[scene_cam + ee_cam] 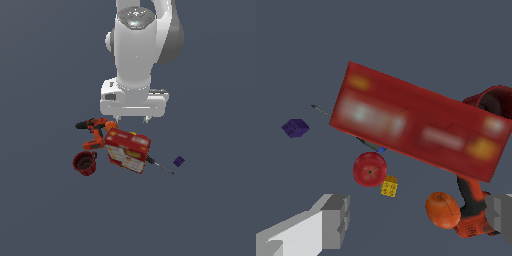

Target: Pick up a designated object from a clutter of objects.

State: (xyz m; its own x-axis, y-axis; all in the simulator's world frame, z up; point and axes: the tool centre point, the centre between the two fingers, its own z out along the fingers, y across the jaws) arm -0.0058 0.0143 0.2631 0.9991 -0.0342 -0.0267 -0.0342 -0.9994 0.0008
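Note:
The red apple point(370, 169) lies on the floor beside the red cracker box point(421, 125), next to the tiny yellow cube point(389, 186). In the exterior view the apple is hidden behind the box point(127, 150). My gripper point(133, 120) hangs above the back of the clutter, open and empty. In the wrist view the gripper point(416, 220) shows both fingers point(331, 220) spread wide, with the apple a little beyond them and nearer one finger.
The orange ball point(442, 210) and the orange-black drill point(473, 212) lie near the other finger. The dark red mug point(85, 163), the screwdriver point(160, 165) and the purple cube point(178, 161) lie around the box. The floor point(50, 215) is plain grey.

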